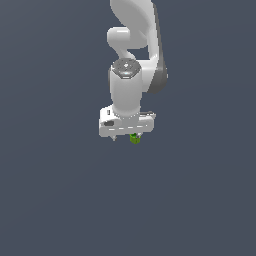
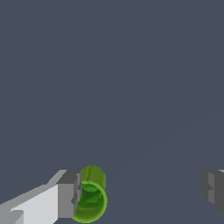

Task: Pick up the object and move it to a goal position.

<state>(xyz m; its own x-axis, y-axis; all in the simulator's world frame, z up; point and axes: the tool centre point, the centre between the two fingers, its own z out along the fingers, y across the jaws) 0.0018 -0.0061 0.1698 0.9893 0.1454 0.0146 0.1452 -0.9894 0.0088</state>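
Observation:
The object (image 1: 134,138) is a tiny bright green stubby cylinder, just under the white gripper (image 1: 128,136) in the exterior view. In the wrist view the object (image 2: 90,197) lies between the two fingers, right against one grey pad (image 2: 69,195). The other pad (image 2: 213,187) stands far from it across a wide gap. The gripper (image 2: 140,192) is open, with the object inside its span but off to one side. The arm points straight down over it.
A plain dark grey-blue floor (image 1: 55,200) fills both views. No other objects, containers or edges show. No goal marker is visible.

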